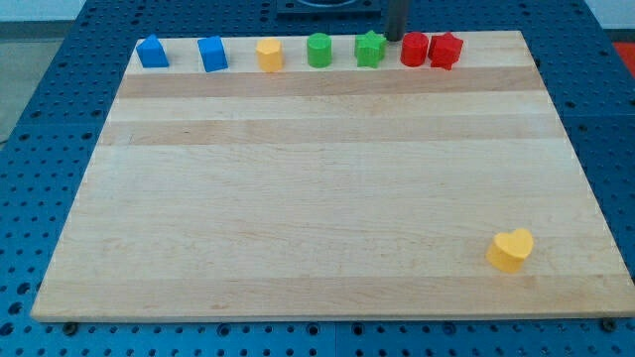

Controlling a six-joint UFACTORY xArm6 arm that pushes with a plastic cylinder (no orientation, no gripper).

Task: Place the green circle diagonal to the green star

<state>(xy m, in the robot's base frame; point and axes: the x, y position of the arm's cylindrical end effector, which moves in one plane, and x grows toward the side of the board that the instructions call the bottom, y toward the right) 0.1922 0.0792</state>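
Green circle (318, 50) at the counter's (298, 218) 12 o'clock edge, green star (371, 49) beside it at 3 o'clock; my tip (394, 38) just past the star; open counter toward 6 o'clock. No claw shows.

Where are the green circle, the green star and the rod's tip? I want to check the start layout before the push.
green circle (318, 50): camera view, on its top face.
green star (370, 49): camera view, at the star's centre.
my tip (395, 39): camera view, the rod's lowest end, just right of the green star.
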